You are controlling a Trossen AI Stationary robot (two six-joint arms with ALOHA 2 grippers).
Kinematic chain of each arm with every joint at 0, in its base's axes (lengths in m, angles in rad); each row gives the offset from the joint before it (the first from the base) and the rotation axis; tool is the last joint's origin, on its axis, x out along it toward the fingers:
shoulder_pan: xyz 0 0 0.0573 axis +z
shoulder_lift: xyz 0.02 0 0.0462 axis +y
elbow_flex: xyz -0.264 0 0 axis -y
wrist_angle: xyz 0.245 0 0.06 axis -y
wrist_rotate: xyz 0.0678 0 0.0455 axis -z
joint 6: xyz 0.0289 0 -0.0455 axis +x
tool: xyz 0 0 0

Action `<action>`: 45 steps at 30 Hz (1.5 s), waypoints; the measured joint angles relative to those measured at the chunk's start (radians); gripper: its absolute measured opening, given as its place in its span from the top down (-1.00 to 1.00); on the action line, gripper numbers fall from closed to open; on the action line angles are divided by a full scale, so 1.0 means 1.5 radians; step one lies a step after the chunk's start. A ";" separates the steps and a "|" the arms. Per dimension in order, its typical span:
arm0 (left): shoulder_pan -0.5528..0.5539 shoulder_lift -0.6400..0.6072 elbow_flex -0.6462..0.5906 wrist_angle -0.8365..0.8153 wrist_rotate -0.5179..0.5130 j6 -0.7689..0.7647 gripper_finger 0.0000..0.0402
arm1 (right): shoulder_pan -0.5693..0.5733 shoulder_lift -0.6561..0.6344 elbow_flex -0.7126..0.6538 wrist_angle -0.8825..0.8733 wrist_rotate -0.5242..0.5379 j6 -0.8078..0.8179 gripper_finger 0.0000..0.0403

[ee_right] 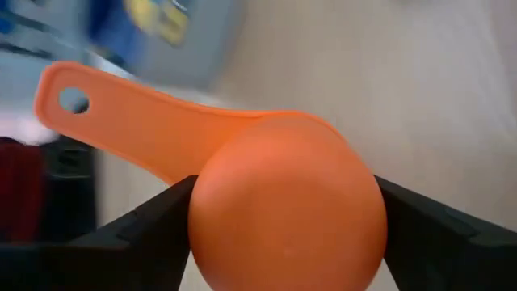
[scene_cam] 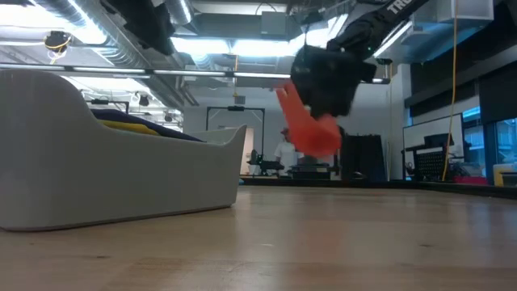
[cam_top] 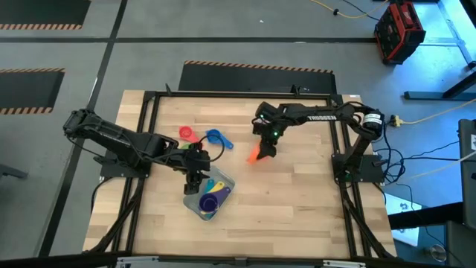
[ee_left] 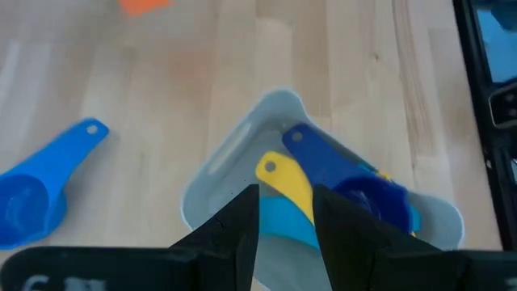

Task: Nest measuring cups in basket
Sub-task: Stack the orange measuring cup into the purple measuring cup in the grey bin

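The right gripper (cam_top: 262, 152) pinches the orange measuring cup (ee_right: 287, 214) by its bowl, holding it clear above the worktop (cam_top: 297, 201) near the middle. The left gripper (cam_top: 193, 179) hangs with fingers slightly spread over the basket (cam_top: 223, 195), which sits toward the front edge holding purple, yellow and teal cups. A blue cup (cam_top: 216, 137) and a red cup (cam_top: 187, 133) lie just beyond.

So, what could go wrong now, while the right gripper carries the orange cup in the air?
The right gripper pinches only the round bowl of the orange cup, so it might slip or twist out. The left gripper hovers over the basket, so the arms might collide there.
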 joint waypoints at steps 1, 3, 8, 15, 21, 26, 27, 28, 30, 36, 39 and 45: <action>0.000 0.000 0.000 0.007 -0.006 0.003 0.45 | 0.000 0.000 0.009 0.014 -0.021 0.013 -0.61; 0.000 0.000 0.000 0.023 -0.014 0.003 0.45 | 0.000 0.000 0.022 0.047 -0.057 0.045 -0.61; 0.000 0.000 0.000 0.058 -0.017 0.003 0.45 | 0.000 0.000 0.038 0.173 -0.113 0.130 -0.62; 0.014 0.000 0.000 0.077 -0.083 0.004 0.45 | 0.006 0.000 0.038 0.319 -0.162 0.231 -0.62; 0.037 0.000 0.000 0.082 -0.237 0.005 0.45 | 0.030 0.000 0.038 0.408 -0.163 0.295 -0.62; 0.060 0.000 0.000 0.104 -0.315 0.023 0.45 | 0.055 0.000 0.038 0.482 -0.154 0.334 -0.62; 0.064 0.000 0.000 0.109 -0.314 0.038 0.45 | 0.060 0.000 0.038 0.496 -0.145 0.340 -0.62; 0.067 0.000 0.000 0.115 -0.310 0.053 0.45 | 0.063 0.000 0.038 0.508 -0.138 0.349 -0.62; 0.067 0.000 0.000 0.129 -0.303 0.083 0.45 | 0.069 0.000 0.038 0.531 -0.125 0.357 -0.62; 0.067 0.000 0.000 0.149 -0.300 0.126 0.45 | 0.075 -0.001 0.038 0.545 -0.121 0.367 -0.62; 0.067 0.000 0.000 0.149 -0.300 0.126 0.45 | 0.075 -0.001 0.038 0.545 -0.121 0.367 -0.62; 0.065 0.000 0.000 0.152 -0.279 0.127 0.45 | 0.076 -0.001 0.038 0.546 -0.096 0.365 -0.62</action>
